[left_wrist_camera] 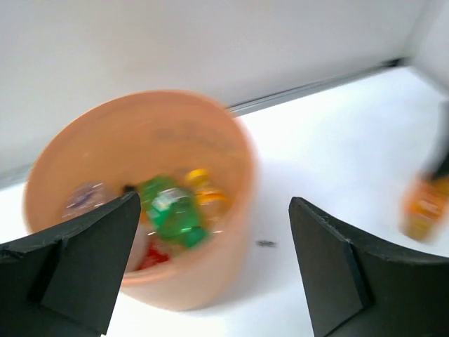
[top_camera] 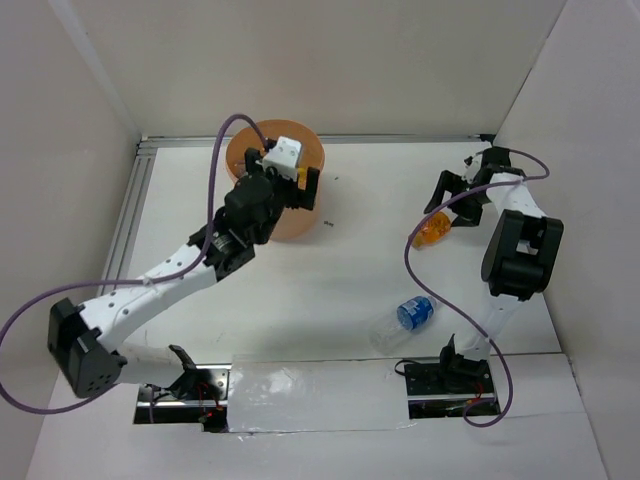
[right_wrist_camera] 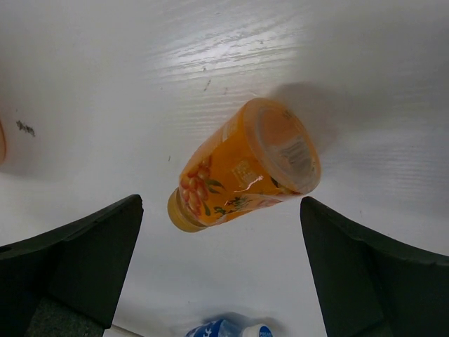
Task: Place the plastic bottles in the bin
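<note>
**Two bottles out on the table, both grippers open**

The white table point(top_camera: 330, 290) is walled in on three sides. The orange bin point(top_camera: 296, 226) stands upright at its far left, mouth up. Looking down into it, things are blurred, but a green bottle point(left_wrist_camera: 172, 214) lies on top of the heap, with something yellow-orange beside it and a bit of red lower down.

The left gripper point(top_camera: 300, 185) hangs right over the bin's mouth. Its fingers point(left_wrist_camera: 84, 260) are spread wide, with nothing between them.

The right gripper point(top_camera: 452, 205) is over at the far right, well apart from the bin. Its fingers point(right_wrist_camera: 77, 260) are spread wide too, and they touch nothing.

The orange bottle point(right_wrist_camera: 242, 168) is just under that gripper, framed between the two fingers with a gap on each side. Its flat base faces up towards the wrist camera and its cap end points away and down. From above, the orange bottle point(top_camera: 432, 234) has its long axis on a slant, near-left to far-right.

The blue-label bottle point(top_camera: 405, 320) lies on its side closer to the arm bases, near the right arm. It also runs near-left to far-right, label at the far-right end and clear body at the near-left.

A small dark speck point(top_camera: 327, 224) sits on the table just beside the bin.
</note>
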